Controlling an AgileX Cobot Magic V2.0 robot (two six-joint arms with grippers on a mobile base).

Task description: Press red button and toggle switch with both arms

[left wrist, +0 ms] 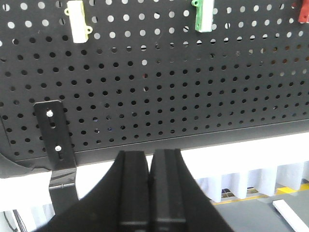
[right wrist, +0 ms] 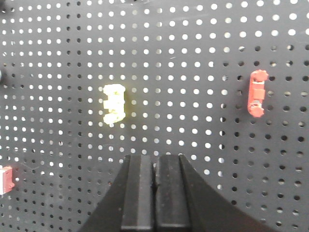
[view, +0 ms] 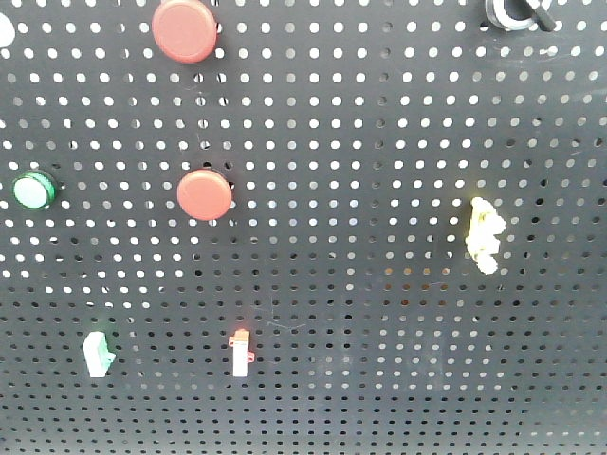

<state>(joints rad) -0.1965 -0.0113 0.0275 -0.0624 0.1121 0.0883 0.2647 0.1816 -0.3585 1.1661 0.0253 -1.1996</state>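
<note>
Closed left pincer [left wrist: 150, 159] and closed right pincer [right wrist: 154, 164] apart from the pegboard [view: 379, 284], red button [view: 204, 194] above.

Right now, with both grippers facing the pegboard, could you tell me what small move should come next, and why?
Probably advance the right gripper toward the pegboard. Its fingers are shut, suited to pressing, and nothing is touched yet. The front view shows two red buttons; neither appears in the right wrist view, so it likely needs re-aiming first.

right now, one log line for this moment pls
left fingers shut, off pegboard | right fingers shut, below yellow switch | red buttons untouched
</note>
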